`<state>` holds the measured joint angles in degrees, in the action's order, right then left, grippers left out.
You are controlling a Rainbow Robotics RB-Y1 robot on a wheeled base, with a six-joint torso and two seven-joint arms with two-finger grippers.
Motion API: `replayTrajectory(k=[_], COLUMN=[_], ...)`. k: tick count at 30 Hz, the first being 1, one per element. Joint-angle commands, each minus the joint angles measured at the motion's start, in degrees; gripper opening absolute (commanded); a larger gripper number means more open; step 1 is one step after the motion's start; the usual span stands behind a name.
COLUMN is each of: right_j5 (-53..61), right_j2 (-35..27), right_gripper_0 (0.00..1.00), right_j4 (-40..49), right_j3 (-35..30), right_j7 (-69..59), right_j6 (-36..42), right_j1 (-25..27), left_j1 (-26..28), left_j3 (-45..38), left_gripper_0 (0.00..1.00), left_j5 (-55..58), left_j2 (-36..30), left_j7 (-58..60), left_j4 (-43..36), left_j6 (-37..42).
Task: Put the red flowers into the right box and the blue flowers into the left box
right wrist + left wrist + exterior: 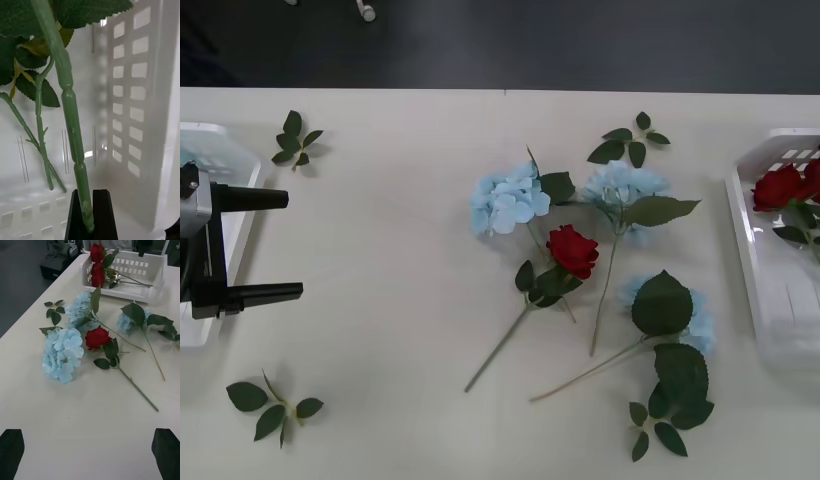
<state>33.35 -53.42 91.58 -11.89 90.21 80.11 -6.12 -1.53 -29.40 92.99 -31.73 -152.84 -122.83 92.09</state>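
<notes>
While my right gripper (89, 212) is pinching the thin green stem of a deep-red artificial rose (69, 112) between its black fingers, I am holding it inside the right box (142, 112), the shallow white translucent tray with slotted walls. In the front view 2 red blooms (780, 186) are showing in that tray (750, 240) at the table's right edge. I am judging this step as the release: the stem is running up from the jaws with its leaves above, so I want it low and lying along the tray floor before I part the fingers, otherwise the bloom end could tip over the rim.

My left gripper (265, 244) is waiting with its 2 black fingers spread wide apart, over the near edge of the left box (235, 160), the matching white tray on the table's left.

On the pale table (400, 330) between the trays, 1 more red rose (572, 250) is lying with its stem pointing toward me, crossing the stalk of 1 of the 3 fluffy sky-blue hydrangea heads (508, 202). I am planning to take that rose by its free lower stem, well clear of the hydrangea leaves, so nothing blue drags along. Loose green leaf sprigs (275, 405) stay where they are.
</notes>
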Motion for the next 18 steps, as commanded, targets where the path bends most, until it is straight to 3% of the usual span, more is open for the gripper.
replayTrajectory(k=[1,8,9,11,12,18], right_j5=[-0.3,-0.4,-1.1,-2.3,-2.9,-2.6], right_j2=[-1.3,0.7,1.1,1.7,2.1,2.5], right_gripper_0=[0.00,0.02,0.19,0.40,0.45,0.47], right_j4=[-0.3,-0.3,-0.3,-0.3,-0.3,-0.3], right_j3=[2.0,3.1,3.1,3.0,3.1,3.1], right_j7=[0.6,-2.0,-2.0,-2.1,-2.0,-2.1], right_j6=[-1.6,-3.4,-4.2,-5.1,-5.4,-5.6], right_j1=[-0.6,0.1,0.4,0.8,0.9,1.8], left_j1=[1.6,1.6,1.6,1.6,1.6,1.6], left_j3=[-0.9,-0.9,-0.9,-0.9,-0.9,-0.9], left_gripper_0=[1.00,1.00,1.00,1.00,1.00,1.00], left_j5=[0.1,0.1,0.1,0.1,0.1,0.1], left_j2=[-1.1,-1.1,-1.1,-1.1,-1.1,-1.1], left_j7=[-0.6,-0.6,-0.6,-0.6,-0.6,-0.6], left_j4=[-0.1,-0.1,-0.1,-0.1,-0.1,-0.1], left_j6=[-0.9,-0.9,-0.9,-0.9,-0.9,-0.9])
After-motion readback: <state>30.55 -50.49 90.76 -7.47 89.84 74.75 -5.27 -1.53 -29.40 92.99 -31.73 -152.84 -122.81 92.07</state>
